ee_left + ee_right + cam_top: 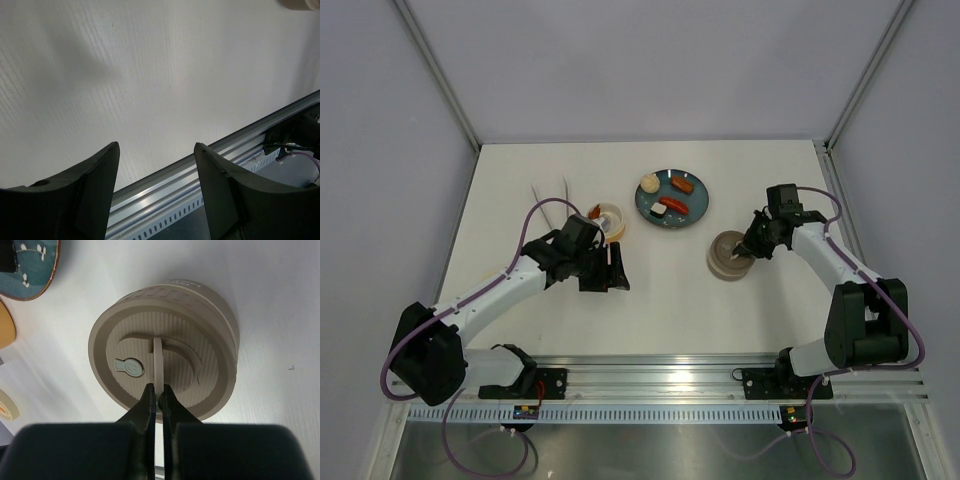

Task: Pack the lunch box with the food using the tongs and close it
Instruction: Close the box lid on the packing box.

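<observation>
The right pincer (749, 249) is pressed together on the thin upright handle (158, 356) of the round beige lid (200, 320). In the right wrist view the two fingertips pinch the band at its near end. The lid rests on a round beige container on the white desk (670, 310), just near-right of the teal plate (700, 208) and well apart from the open lunch box (611, 219).

The left pincer (157, 165) is spread and hovers over bare desk with nothing between its fingers. It points toward the metal rail at the near edge. From above it sits just on the near side of the lunch box, and the arm's wrist covers part of the box's left edge.

The tongs (538, 197) lie on the desk on the far-left side of the lunch box, beyond the left arm — untouched by either pincer, and their joined end is hard to make out.

The food lies on the plate: a cream bun (649, 182) at the far-left rim, two red-orange sausages (681, 184) toward the middle, and a white-and-black sushi piece (660, 211) at the near-left. All of it is clear of both pincers.
</observation>
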You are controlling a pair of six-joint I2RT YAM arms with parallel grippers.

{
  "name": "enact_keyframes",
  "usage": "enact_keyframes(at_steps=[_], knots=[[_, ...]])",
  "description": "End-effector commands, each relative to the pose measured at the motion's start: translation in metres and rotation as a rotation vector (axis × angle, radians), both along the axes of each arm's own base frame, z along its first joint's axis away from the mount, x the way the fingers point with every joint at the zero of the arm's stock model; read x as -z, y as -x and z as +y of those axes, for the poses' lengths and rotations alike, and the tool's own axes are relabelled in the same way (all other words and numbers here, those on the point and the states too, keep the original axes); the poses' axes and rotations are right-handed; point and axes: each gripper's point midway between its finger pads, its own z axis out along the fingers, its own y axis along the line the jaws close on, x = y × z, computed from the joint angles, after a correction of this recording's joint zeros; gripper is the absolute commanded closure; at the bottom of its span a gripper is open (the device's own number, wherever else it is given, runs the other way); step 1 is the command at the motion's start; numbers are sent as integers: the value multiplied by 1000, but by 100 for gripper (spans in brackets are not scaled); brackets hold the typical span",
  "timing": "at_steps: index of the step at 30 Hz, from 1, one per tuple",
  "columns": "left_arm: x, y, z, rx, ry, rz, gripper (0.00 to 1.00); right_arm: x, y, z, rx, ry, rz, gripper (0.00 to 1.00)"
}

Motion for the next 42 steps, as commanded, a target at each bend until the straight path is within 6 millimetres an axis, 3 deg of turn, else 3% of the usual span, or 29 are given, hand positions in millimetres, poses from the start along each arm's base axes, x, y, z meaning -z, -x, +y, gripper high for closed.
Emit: enact_keyframes(at_steps=[1, 10, 23, 42], knots=[[-4, -7, -4, 4, 15, -38, 35, -16, -11, 4, -20, 12, -42, 100], [-1, -5, -3, 1, 14, -34, 36, -14, -10, 5, -28, 41, -29, 100], [-1, -4, -3, 5, 12, -36, 36, 8, -9, 2, -20, 68, 10, 100], [-3, -4, 4, -28, -5, -44, 35, 13, -9, 1, -17, 78, 18, 96]])
